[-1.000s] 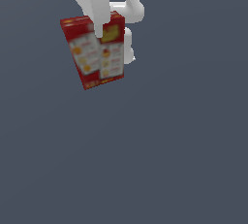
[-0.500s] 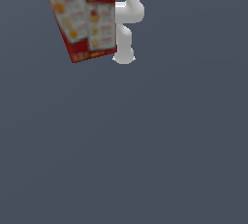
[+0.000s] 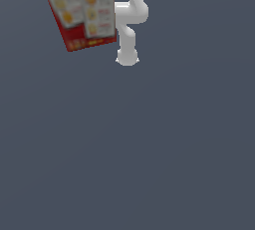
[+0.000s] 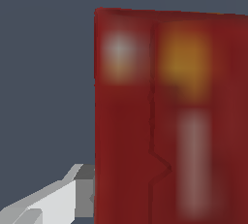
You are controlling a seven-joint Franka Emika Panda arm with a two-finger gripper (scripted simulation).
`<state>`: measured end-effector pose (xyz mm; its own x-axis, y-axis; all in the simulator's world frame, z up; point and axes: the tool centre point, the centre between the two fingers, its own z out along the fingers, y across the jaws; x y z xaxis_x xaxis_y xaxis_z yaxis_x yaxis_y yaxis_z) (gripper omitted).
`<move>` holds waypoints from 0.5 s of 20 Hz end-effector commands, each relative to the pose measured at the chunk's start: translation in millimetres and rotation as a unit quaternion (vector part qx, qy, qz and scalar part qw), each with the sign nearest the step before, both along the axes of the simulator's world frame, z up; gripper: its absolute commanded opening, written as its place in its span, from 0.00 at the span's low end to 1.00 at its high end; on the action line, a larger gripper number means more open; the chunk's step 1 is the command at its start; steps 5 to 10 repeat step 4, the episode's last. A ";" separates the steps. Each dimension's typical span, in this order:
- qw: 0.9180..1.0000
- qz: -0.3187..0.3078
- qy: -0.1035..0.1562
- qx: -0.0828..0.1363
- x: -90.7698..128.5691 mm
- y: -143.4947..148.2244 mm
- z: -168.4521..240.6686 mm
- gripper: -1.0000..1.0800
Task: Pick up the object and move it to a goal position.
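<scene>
Although the gripper itself is cut off by the upper edge of the exterior view, the small red rectangular cardboard box with white and yellow printed panels point(image 3: 82, 12) hangs tilted in mid-air, clear of the dark grey floor point(image 3: 149, 164), so it is evidently being carried. In the wrist view one pale grey finger point(image 4: 58, 201) lies flat against the box's red side at its lower edge, touching it; the opposite finger is hidden behind the cardboard. Judging from this, the hand is clamped on the box, with the carton filling the space straight ahead of the palm. Just beside the box in the exterior view stand the white rounded links of the arm point(image 3: 128, 20).

The lift appears done and the transport step is in hand. No goal marker shows in either picture, so where the box must end up cannot be told. The next move calls for a steady carry with firm grip pressure, since the tilted carton could swing or slip between the pads.
</scene>
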<state>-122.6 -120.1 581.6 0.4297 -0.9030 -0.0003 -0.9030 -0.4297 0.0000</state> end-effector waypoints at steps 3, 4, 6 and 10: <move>1.000 0.000 0.000 0.000 -0.1 -0.8 2.5 0.00; 1.000 0.000 0.000 0.000 0.1 -0.7 2.3 0.00; 1.000 0.000 0.000 0.000 0.1 -0.7 2.3 0.00; 1.000 0.000 0.000 0.000 0.1 -0.7 2.3 0.00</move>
